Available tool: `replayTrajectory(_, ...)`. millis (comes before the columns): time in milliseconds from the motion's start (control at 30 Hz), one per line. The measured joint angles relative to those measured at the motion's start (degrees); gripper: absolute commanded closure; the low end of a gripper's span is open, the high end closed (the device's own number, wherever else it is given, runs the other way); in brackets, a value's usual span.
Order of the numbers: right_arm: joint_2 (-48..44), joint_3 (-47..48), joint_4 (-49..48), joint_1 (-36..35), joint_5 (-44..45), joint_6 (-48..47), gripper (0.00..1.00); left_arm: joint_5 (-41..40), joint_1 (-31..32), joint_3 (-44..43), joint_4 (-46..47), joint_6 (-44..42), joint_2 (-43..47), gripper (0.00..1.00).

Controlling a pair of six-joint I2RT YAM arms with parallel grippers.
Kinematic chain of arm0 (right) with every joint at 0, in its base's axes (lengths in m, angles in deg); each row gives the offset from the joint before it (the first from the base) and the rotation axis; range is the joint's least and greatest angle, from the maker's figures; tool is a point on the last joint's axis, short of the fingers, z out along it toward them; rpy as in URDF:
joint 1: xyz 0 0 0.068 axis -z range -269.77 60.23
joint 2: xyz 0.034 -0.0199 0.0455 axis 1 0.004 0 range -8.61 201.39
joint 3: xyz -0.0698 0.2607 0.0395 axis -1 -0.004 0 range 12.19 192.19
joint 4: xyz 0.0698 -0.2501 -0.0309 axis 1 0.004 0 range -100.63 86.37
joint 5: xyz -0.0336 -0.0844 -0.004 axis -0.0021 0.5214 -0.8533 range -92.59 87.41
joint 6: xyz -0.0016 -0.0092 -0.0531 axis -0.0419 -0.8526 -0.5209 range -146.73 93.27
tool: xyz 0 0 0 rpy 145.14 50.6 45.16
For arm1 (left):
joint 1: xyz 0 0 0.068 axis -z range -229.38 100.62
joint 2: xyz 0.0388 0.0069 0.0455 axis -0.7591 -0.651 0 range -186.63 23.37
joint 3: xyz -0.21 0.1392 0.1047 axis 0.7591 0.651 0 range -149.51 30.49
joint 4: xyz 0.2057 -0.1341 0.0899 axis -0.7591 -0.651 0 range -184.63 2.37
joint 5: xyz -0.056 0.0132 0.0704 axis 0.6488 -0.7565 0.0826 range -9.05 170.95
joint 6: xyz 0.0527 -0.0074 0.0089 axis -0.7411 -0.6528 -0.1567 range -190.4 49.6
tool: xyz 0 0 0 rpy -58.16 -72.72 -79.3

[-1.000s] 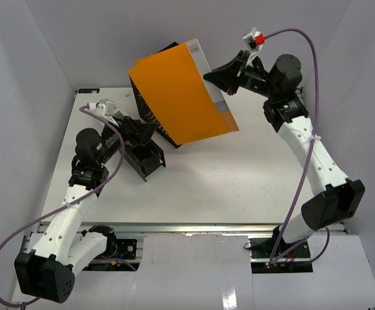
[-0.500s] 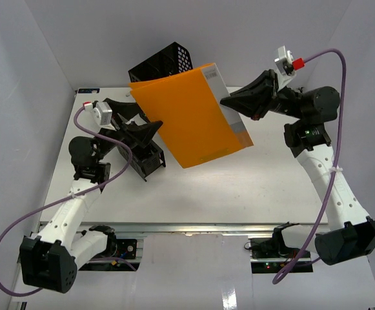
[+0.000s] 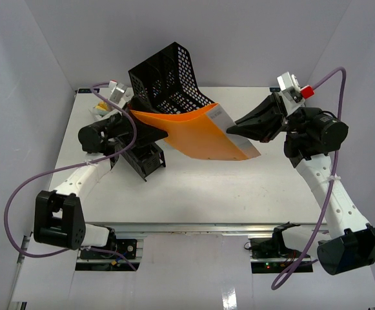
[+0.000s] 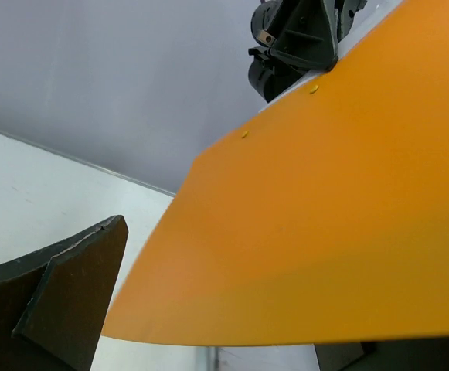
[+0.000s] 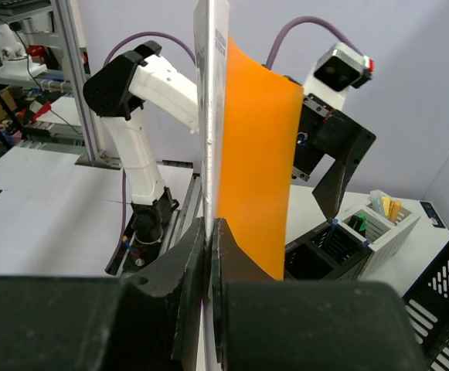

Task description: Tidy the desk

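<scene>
An orange folder (image 3: 197,132) with a pale spine hangs high over the white desk (image 3: 239,187), bowed and tilted. My right gripper (image 3: 233,129) is shut on its right, pale edge; in the right wrist view the jaws (image 5: 210,224) pinch that edge and the orange sheet (image 5: 255,154) stands upright beyond them. My left gripper (image 3: 156,132) is at the folder's left edge. In the left wrist view it (image 4: 224,309) is open, one dark finger (image 4: 62,301) left of the folder (image 4: 324,232), the other mostly hidden under it.
A black mesh file tray (image 3: 168,81) stands tilted behind the folder. A black compartment organizer (image 3: 145,158) sits under my left gripper, and a white organizer (image 3: 102,106) with small items is at the back left. Both also show in the right wrist view (image 5: 324,255).
My right gripper has moved the folder across and tilted it flatter, uncovering the mesh tray. My left arm has swung up to the folder's left edge.
</scene>
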Motion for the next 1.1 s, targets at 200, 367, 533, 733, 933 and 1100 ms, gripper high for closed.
replayTrajectory(200,-0.46,-0.08,9.28,0.37,2.2,-8.86,0.92,4.08,-0.16,-1.33,0.99,8.47,0.41,0.94)
replayTrajectory(367,-0.5,2.74,22.55,1.16,6.13,-17.18,0.83,6.13,-1.1,-1.96,2.62,8.48,3.13,1.0)
replayTrajectory(533,0.65,6.51,34.53,1.13,8.53,-26.64,0.35,6.85,-1.33,-1.96,2.2,2.13,6.11,1.0)
replayTrajectory(733,4.77,11.78,47.46,-1.12,10.11,-37.3,0.2,12.61,-0.33,-1.98,-6.06,-9.64,11.43,1.0)
replayTrajectory(933,11.97,22.75,64.77,-4.92,8.83,-48.51,0.31,15.45,-0.41,-3.48,-17.36,-17.85,11.26,1.0)
replayTrajectory(1100,15.37,30.12,78.05,-6.8,7.15,-59.49,0.29,16.85,-0.42,-5.46,-28.07,-25.2,11.11,1.0)
